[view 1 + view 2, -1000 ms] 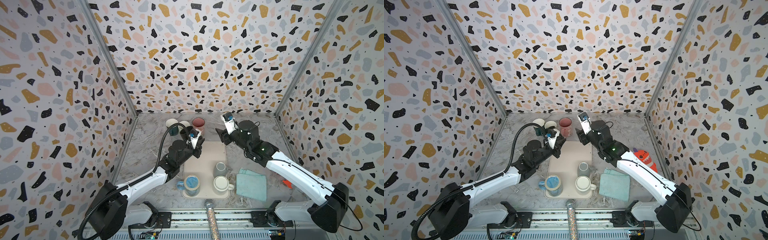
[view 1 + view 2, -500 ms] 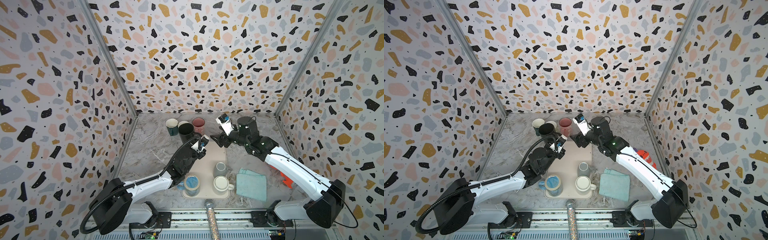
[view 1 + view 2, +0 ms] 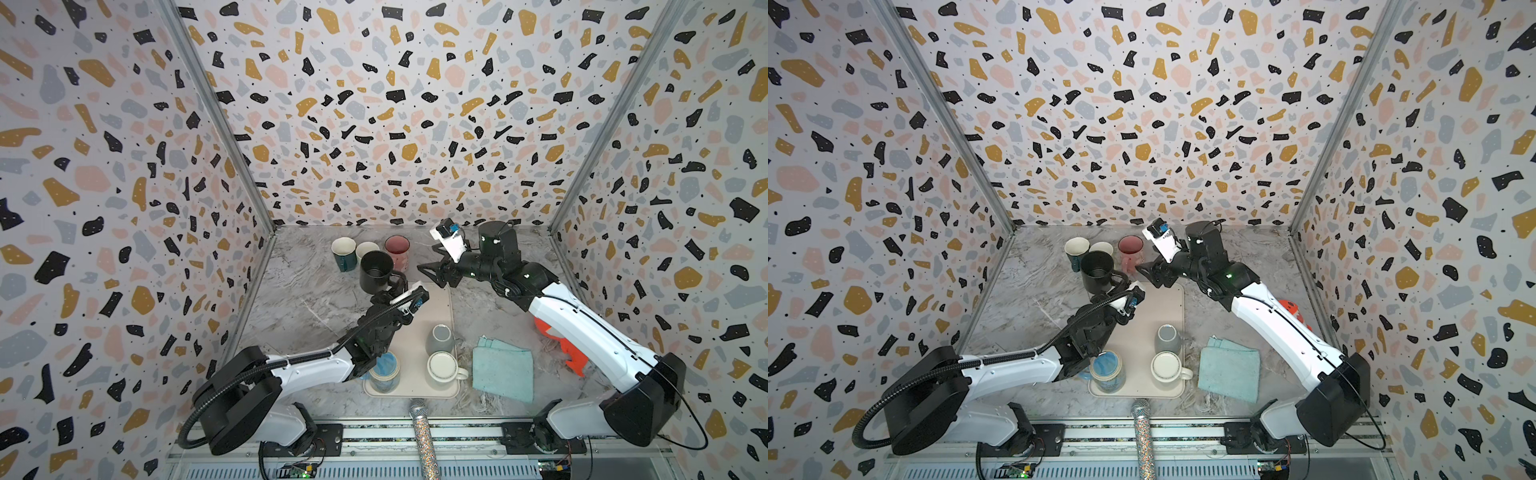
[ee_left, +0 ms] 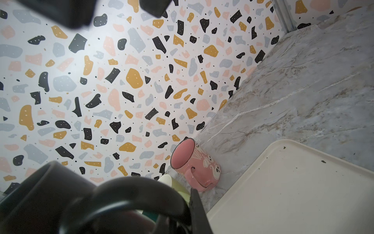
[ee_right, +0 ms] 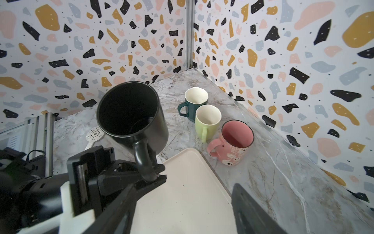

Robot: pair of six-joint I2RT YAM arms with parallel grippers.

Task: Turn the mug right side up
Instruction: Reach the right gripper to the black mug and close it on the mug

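Note:
The black mug [image 3: 376, 270] [image 3: 1098, 272] [image 5: 131, 113] hangs in the air, mouth up and slightly tilted, beyond the tray's far left corner. My left gripper [image 3: 400, 287] [image 3: 1122, 287] [image 5: 155, 176] is shut on the mug's handle [image 4: 131, 192] from below. My right gripper [image 3: 432, 274] [image 3: 1148, 274] [image 5: 186, 188] stands open over the tray's far edge, just right of the mug. It touches nothing and has nothing between its fingers.
A beige tray [image 3: 436, 307] carries an upside-down grey mug [image 3: 441, 338], a white mug [image 3: 442, 365] and a blue mug [image 3: 384, 368]. A pink mug [image 3: 397, 249], a light green mug [image 3: 367, 249] and a dark green mug [image 3: 344, 253] stand upright at the back. A teal cloth [image 3: 503, 368] lies right of the tray.
Over the last second the left arm has dropped and rolled, bringing the black mug mouth up. The right gripper has opened wider and shifted slightly left. The left arm has kept rolling in the last half second.

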